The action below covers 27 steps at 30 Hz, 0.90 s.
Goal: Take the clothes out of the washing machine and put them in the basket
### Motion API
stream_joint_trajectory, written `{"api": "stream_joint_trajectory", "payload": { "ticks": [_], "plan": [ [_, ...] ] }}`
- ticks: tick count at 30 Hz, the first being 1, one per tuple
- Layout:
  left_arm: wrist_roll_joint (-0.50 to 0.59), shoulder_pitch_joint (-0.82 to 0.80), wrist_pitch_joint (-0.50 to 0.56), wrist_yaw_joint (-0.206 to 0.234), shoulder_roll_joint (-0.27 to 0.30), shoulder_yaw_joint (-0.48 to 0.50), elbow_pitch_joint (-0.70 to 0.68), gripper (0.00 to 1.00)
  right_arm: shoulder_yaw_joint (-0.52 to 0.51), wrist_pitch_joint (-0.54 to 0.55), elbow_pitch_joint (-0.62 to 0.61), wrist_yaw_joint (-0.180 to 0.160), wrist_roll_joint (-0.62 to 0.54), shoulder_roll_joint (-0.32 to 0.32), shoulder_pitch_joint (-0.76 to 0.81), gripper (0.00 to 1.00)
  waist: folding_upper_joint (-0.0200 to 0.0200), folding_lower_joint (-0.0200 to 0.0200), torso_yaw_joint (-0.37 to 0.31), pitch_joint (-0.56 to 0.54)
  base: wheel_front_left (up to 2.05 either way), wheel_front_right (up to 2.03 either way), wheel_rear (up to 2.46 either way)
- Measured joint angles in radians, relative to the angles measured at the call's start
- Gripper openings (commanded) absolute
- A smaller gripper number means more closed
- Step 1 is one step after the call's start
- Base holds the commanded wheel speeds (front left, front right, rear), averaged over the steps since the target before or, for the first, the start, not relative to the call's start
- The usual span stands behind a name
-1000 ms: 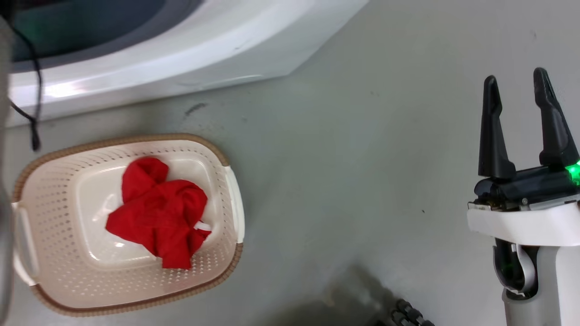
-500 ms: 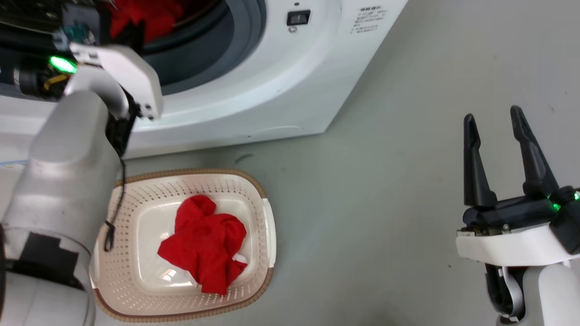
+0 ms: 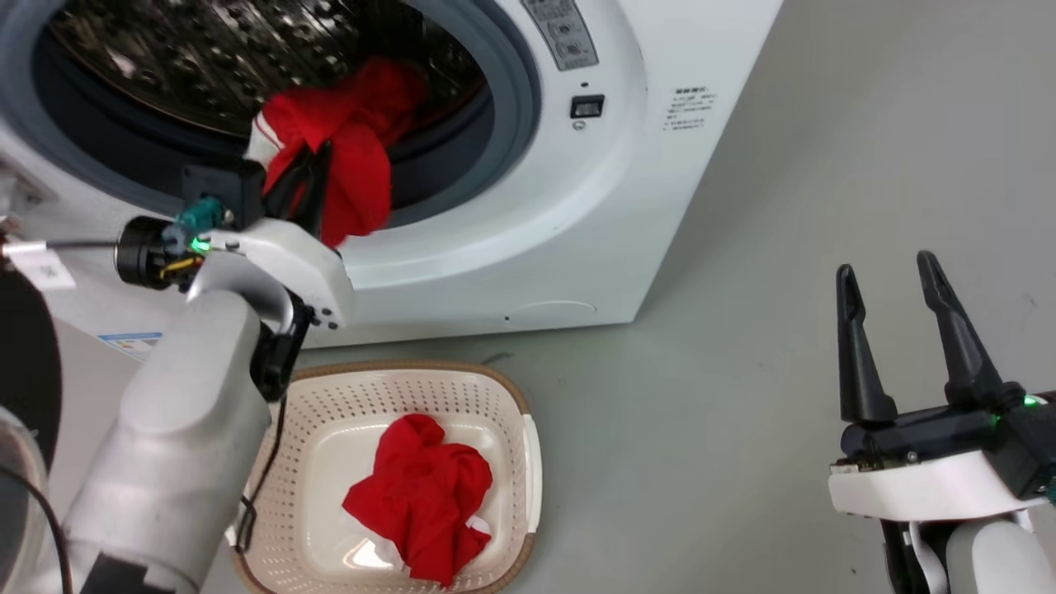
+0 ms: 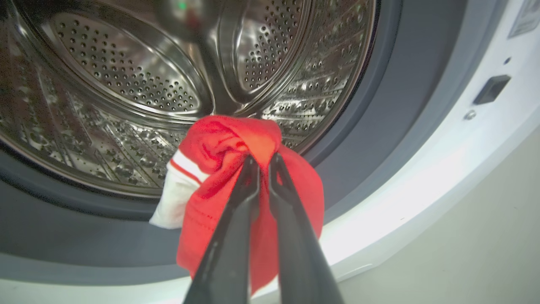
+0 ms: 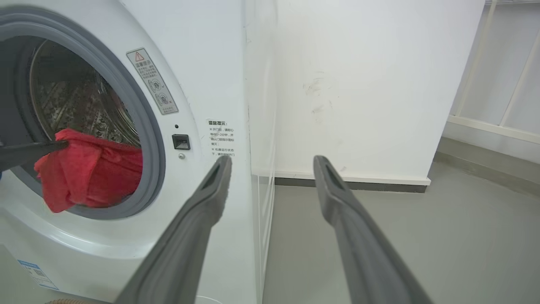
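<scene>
Fingers of the left gripper [image 4: 263, 162] pinch shut on a red garment [image 4: 228, 141] at the washing machine's [image 3: 627, 165] porthole lip, probably to drop it into the basket [image 3: 532, 462] just below the machine's front, where the other garment [image 3: 421, 495] lies; the right gripper [image 3: 884, 268] idles wide open, empty.

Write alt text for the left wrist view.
The left hand is shut on a red garment with white trim, hanging at the mouth of the steel drum. Grey floor shows at lower right.
</scene>
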Motion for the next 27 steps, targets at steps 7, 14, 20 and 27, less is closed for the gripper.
{"api": "stream_joint_trajectory", "payload": {
  "ticks": [7, 14, 20, 27],
  "plan": [
    [0.036, 0.184, 0.000, 0.073, 0.021, 0.054, -0.277, 0.00, 0.002, 0.000, 0.007, 0.000, -0.012, 0.000, 0.048, 1.00, 0.0000, 0.0000, 0.036, -0.073, 0.00, 0.00, 0.00],
    [0.052, 0.304, 0.004, 0.128, 0.057, 0.063, -0.493, 0.00, 0.003, 0.000, 0.012, 0.000, -0.013, 0.000, 0.085, 1.00, 0.0000, 0.0000, 0.064, -0.133, 0.00, 0.00, 0.00],
    [0.053, 0.385, 0.031, 0.180, 0.095, 0.077, -0.667, 0.00, 0.006, 0.000, 0.015, 0.000, -0.011, 0.000, 0.114, 1.00, 0.0000, 0.0001, 0.078, -0.174, 0.00, 0.00, 0.00],
    [0.085, 0.477, 0.076, 0.245, 0.158, 0.086, -0.876, 0.00, 0.011, 0.000, 0.016, 0.000, -0.004, 0.000, 0.143, 1.00, 0.0000, 0.0001, 0.083, -0.215, 0.00, 0.00, 0.00]
  ]
}}
